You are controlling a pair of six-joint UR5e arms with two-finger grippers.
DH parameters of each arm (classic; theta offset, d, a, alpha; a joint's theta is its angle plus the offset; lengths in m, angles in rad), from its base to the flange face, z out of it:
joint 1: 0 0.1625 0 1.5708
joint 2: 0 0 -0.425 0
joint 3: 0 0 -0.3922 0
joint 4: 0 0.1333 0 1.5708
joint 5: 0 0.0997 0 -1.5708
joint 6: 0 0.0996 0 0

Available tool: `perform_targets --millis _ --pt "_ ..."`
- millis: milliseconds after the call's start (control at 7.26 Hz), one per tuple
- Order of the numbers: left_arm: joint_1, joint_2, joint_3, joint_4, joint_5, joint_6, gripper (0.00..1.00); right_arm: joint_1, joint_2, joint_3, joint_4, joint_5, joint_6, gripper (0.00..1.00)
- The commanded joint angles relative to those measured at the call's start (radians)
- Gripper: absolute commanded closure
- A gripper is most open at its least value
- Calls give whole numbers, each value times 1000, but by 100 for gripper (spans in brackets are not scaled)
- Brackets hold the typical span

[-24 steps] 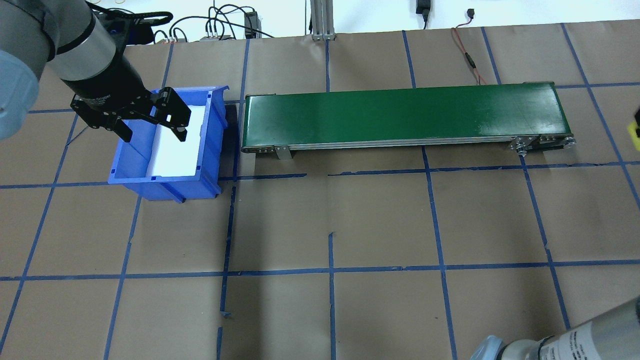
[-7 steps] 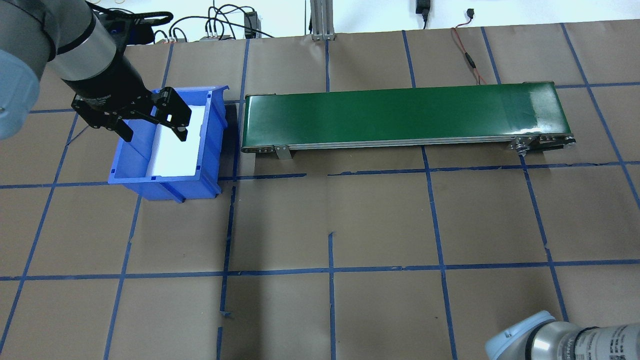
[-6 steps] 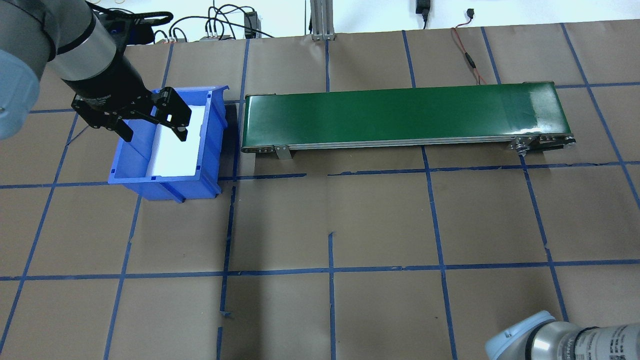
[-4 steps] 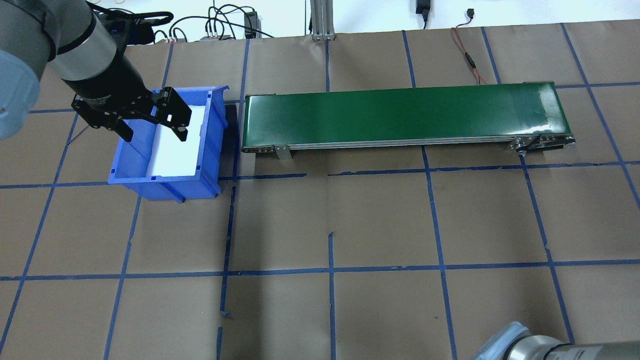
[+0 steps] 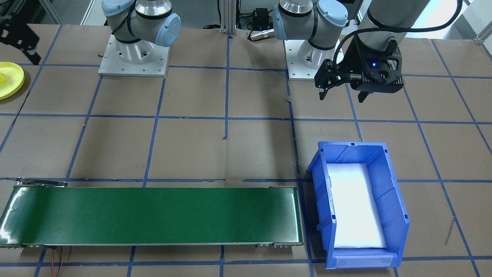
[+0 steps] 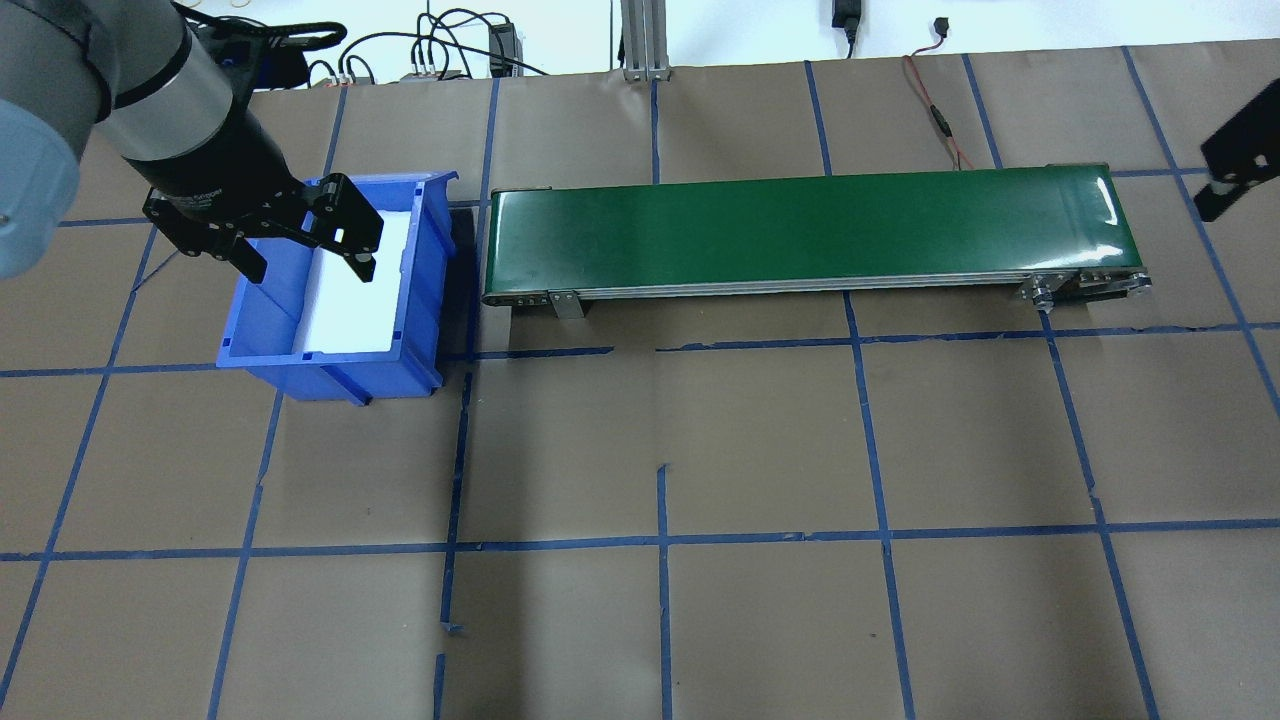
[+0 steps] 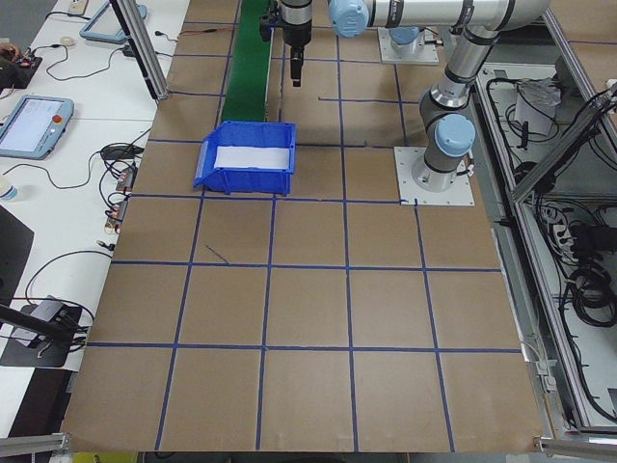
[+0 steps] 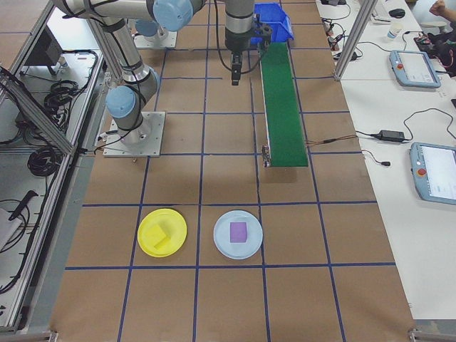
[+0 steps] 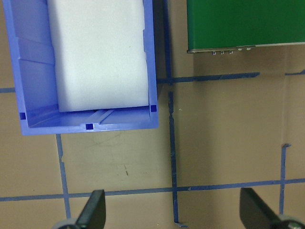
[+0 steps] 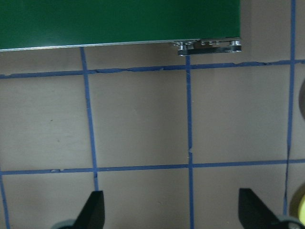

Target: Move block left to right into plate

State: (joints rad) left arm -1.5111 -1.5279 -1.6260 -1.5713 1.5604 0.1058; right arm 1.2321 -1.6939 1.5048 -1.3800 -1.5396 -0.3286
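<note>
1. Right gripper [image 10: 170,212] swung back from the plates to the belt's right end since 0.6 s ago; jaws wide, empty.
2. Left gripper [image 6: 305,255] unmoved over table beside blue bin [image 6: 420,300], open, empty.
3. Yellow block [image 8: 161,236] sits in yellow plate [image 8: 146,226], far right: looks delivered.

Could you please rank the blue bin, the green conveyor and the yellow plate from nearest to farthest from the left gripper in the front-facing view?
1. blue bin, just below the left gripper, on the view's right.
2. green conveyor, lower middle and left.
3. yellow plate, far left edge.
</note>
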Motion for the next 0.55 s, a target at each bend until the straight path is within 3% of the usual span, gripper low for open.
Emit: perform_targets --millis 0,138,413 --pt "0 0 0 2 1 0 0 221 -9 0 -1 49 212 0" --pt "-1 0 0 2 4 0 0 342 0 3 -26 35 406 0" --pt "-3 0 -2 -1 10 0 0 451 32 40 -275 30 516 0"
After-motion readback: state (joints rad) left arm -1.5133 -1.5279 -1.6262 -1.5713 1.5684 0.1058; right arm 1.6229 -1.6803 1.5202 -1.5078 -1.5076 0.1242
